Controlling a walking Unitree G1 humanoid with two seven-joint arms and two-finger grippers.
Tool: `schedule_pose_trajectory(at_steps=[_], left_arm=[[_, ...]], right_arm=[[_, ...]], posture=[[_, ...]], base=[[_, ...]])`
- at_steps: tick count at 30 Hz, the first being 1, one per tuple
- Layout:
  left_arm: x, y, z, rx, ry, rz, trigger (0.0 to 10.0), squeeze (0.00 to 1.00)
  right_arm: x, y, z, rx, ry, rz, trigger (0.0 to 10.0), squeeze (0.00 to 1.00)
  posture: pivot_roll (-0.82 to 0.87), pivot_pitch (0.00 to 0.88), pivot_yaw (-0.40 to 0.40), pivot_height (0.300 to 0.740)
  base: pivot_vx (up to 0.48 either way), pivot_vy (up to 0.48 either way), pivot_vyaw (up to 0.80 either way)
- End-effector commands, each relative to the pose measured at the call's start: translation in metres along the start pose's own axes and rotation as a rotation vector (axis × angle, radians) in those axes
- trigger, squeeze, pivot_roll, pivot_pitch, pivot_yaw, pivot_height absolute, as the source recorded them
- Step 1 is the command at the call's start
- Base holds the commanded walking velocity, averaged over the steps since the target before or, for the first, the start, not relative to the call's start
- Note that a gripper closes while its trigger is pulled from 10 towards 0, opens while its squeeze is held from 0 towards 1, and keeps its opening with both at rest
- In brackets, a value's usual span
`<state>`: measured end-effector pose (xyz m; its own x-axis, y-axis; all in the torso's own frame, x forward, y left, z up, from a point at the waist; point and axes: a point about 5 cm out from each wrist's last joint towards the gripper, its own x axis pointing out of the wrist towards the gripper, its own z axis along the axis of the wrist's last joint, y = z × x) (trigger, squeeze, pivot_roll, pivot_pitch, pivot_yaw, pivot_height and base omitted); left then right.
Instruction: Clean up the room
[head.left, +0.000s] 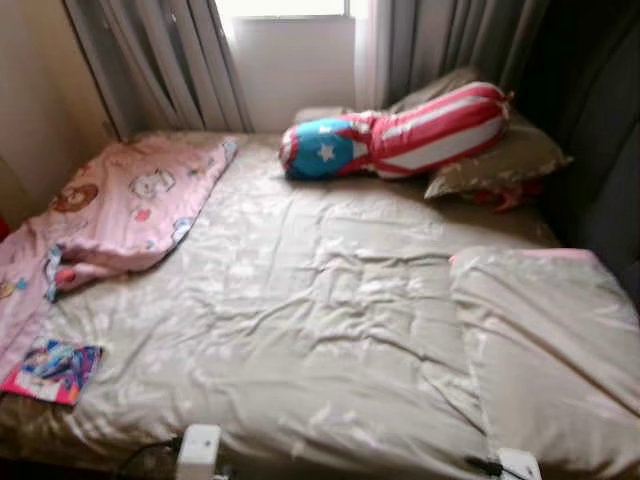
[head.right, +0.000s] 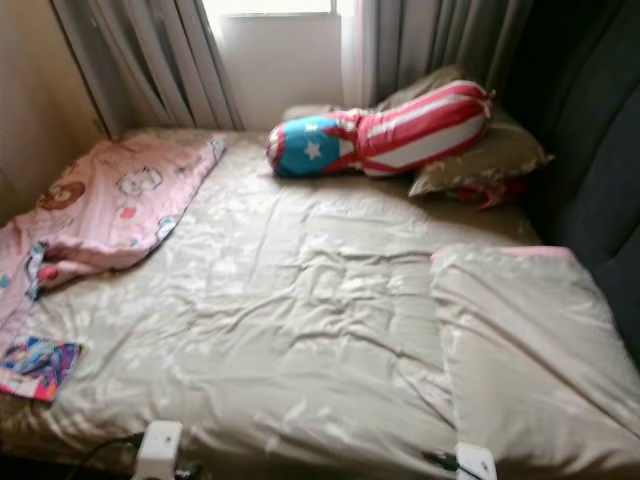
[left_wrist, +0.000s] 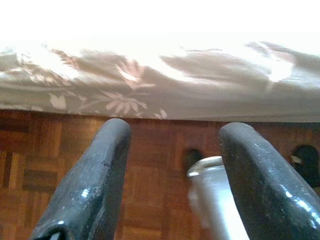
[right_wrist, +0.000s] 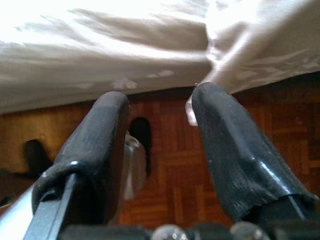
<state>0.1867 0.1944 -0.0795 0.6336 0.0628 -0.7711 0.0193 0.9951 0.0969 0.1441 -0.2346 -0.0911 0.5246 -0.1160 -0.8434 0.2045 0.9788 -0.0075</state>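
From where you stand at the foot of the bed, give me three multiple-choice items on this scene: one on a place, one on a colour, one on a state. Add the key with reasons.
1. Where does the pink blanket lie?
A. on the bed's left side
B. on the floor
C. over the window

2. What colour is the end of the bolster that bears the star?
A. green
B. blue
C. yellow

3. How do the left gripper's fingers stand?
A. shut on cloth
B. shut empty
C. open, holding nothing

Key: A, the blanket is bunched along the beige sheet's left edge; B, a white star sits on a blue patch; C, parquet floor shows in the gap between the two black fingers.
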Motion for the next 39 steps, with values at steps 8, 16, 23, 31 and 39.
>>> schedule_pose_trajectory(at_steps=[8, 16, 23, 31, 39], left_arm=[[-0.0017, 0.0082, -0.0062, 0.018, 0.026, 0.020, 10.0, 0.00], [-0.0016, 0.0086, -0.0059, 0.012, 0.027, 0.023, 10.0, 0.00], [-0.0014, 0.0093, -0.0053, 0.006, 0.026, 0.028, 10.0, 0.00], [-0.0010, 0.0099, -0.0033, 0.006, 0.019, 0.027, 10.0, 0.00], [0.0004, 0.0098, 0.0031, 0.008, 0.001, 0.029, 10.0, 0.00]], right_arm=[[0.0021, 0.0107, 0.0039, -0.010, -0.010, 0.029, 10.0, 0.00], [0.0024, 0.0112, 0.0051, -0.017, -0.011, 0.031, 10.0, 0.00], [0.0025, 0.0111, 0.0058, -0.021, -0.010, 0.030, 10.0, 0.00], [0.0028, 0.0118, 0.0067, -0.023, -0.012, 0.032, 10.0, 0.00], [0.0031, 0.0131, 0.0080, -0.020, -0.015, 0.035, 10.0, 0.00]], posture=[[-0.07, 0.000, -0.006, 0.740], [-0.06, 0.000, -0.013, 0.740], [-0.06, 0.000, -0.017, 0.740], [-0.06, 0.000, -0.019, 0.740], [-0.05, 0.000, -0.019, 0.740]], base=[[0.000, 0.443, 0.00], [0.000, 0.442, 0.00], [0.000, 0.441, 0.00], [0.000, 0.440, 0.00], [0.000, 0.442, 0.00]])
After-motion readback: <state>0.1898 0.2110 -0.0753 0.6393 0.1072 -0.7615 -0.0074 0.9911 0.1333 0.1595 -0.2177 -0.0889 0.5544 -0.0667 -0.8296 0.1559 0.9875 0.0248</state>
